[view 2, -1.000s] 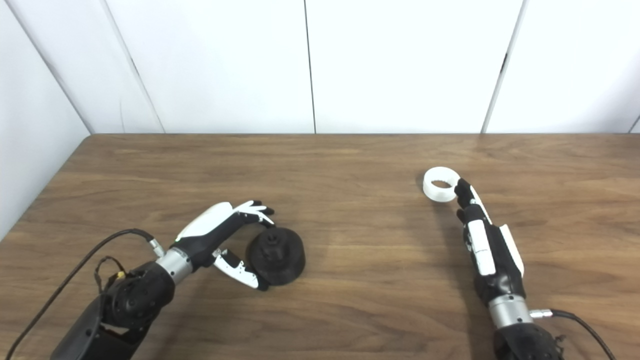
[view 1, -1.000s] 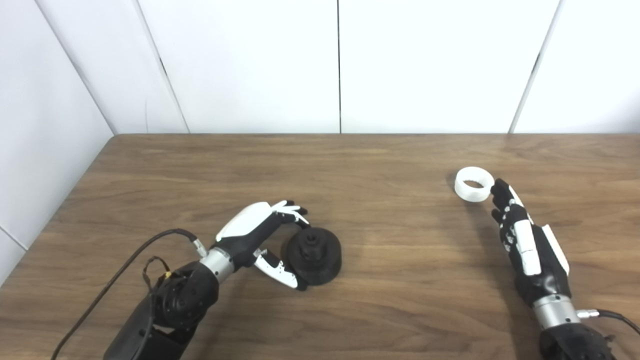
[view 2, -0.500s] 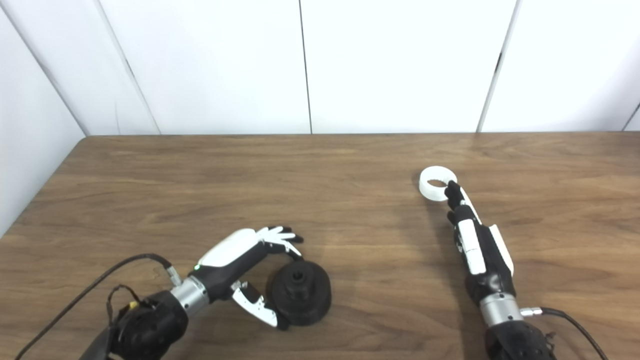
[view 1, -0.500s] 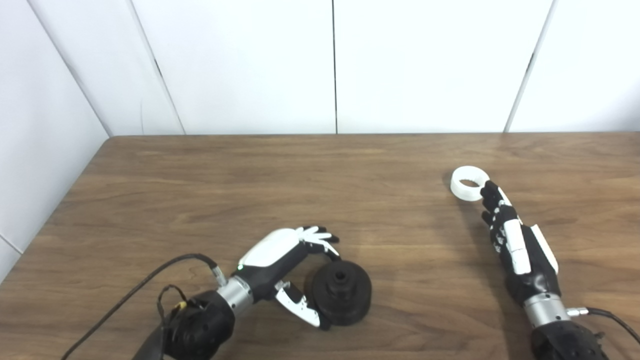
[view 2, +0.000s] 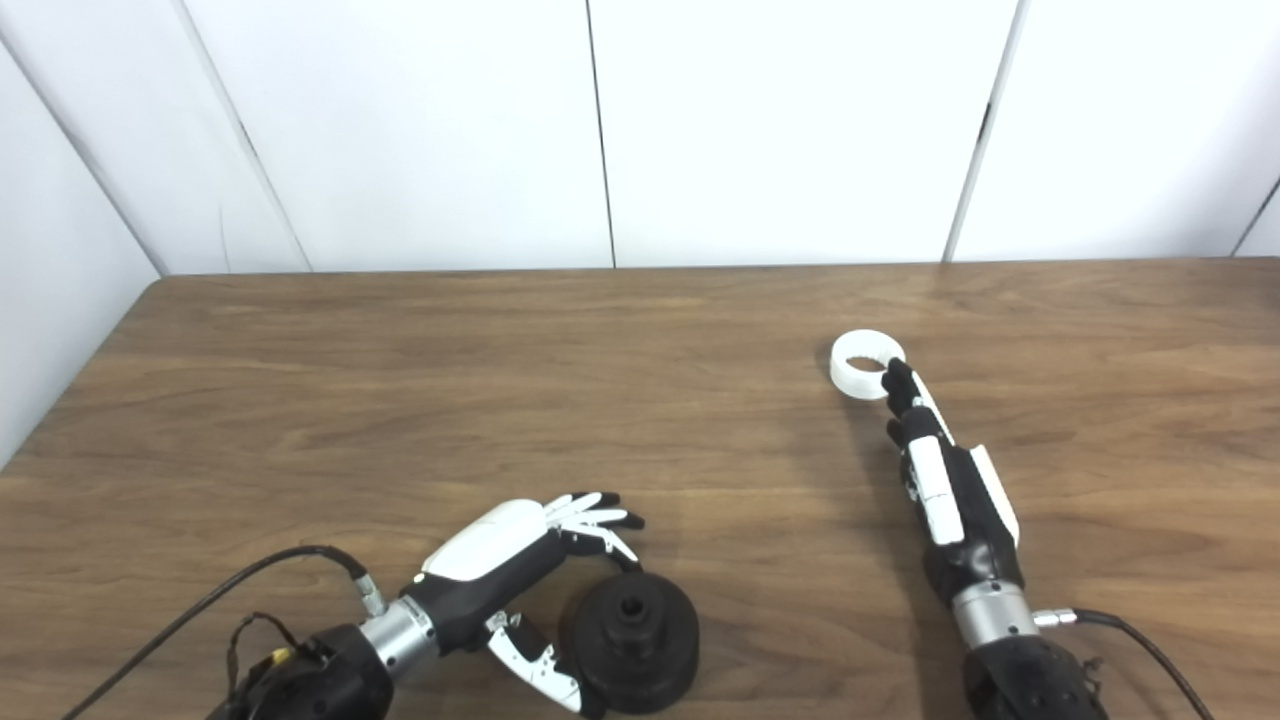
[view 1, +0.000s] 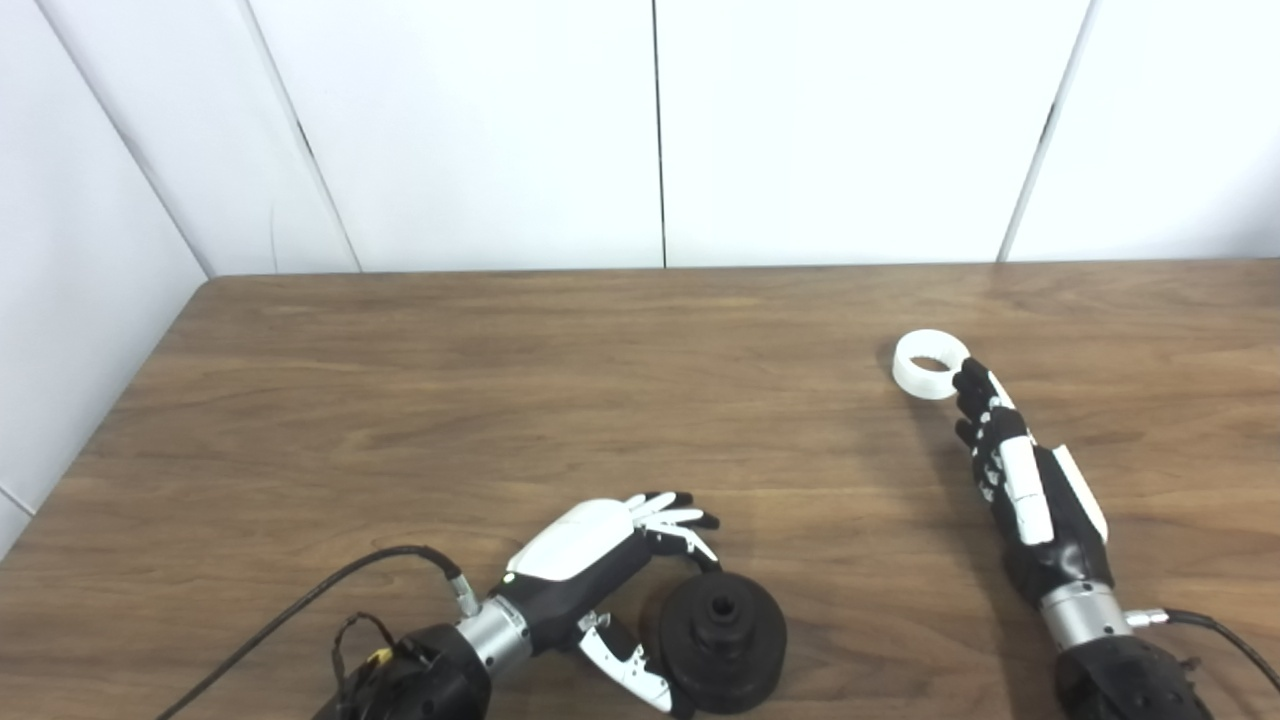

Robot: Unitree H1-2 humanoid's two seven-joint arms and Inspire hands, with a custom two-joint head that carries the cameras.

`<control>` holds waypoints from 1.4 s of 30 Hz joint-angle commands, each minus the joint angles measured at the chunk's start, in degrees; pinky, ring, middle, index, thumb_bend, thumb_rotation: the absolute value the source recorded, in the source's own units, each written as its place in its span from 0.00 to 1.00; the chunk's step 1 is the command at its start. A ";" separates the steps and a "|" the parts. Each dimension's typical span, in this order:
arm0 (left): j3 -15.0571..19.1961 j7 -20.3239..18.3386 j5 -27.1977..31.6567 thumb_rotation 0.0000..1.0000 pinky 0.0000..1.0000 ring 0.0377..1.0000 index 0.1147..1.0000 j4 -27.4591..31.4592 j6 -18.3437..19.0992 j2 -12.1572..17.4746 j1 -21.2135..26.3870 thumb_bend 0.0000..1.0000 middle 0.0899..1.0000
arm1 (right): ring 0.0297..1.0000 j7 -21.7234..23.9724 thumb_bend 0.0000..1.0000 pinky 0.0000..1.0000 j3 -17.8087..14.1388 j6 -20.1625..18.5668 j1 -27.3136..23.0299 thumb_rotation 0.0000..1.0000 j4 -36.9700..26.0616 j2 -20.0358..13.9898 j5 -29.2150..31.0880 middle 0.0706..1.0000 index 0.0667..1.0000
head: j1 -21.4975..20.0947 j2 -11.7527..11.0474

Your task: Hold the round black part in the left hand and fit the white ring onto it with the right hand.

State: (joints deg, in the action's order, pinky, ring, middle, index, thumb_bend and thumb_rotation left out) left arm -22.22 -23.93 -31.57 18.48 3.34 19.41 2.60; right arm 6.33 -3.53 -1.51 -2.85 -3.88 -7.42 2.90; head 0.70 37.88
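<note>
Round black part [view 1: 722, 641] flat on table [view 1: 560, 400], hugging near edge, about the middle. Left hand [view 1: 610, 575] cupped round its left side, thumb and fingers touching rim, part not lifted. White ring [view 1: 930, 364] lying flat toward right side, right hand [view 1: 1020, 480] stretched out, fingertips [view 1: 968, 378] touching it, nothing gripped.

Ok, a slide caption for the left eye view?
Left hand cups black part on table; right hand reaches white ring.
</note>
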 commanded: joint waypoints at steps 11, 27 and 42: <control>0.95 0.02 0.24 0.26 1.00 0.99 0.55 1.28 -1.28 0.45 1.24 0.81 0.91 | 0.91 -6.96 0.73 0.91 -1.39 2.28 -10.14 0.51 -1.81 -5.89 -14.93 0.87 0.78 | -0.41 0.25; 1.56 0.72 0.49 0.26 1.00 0.98 0.55 -0.31 -2.96 0.05 1.38 0.82 0.90 | 0.92 -9.81 0.91 0.90 3.95 2.50 -23.91 0.28 12.89 -11.95 -26.46 0.85 0.66 | -1.04 -0.13; 1.68 0.81 0.39 0.25 1.00 0.99 0.55 -1.03 -3.58 -0.19 1.47 0.82 0.90 | 0.92 -9.84 1.00 0.90 4.86 2.45 -28.00 0.30 23.15 -12.71 -25.65 0.85 0.67 | -1.38 -0.94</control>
State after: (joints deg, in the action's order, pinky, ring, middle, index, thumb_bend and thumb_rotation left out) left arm -21.00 -23.91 -31.26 17.02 1.18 18.98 2.54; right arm -2.54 1.30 -0.96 -27.12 19.97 -18.86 -22.61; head -0.62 36.91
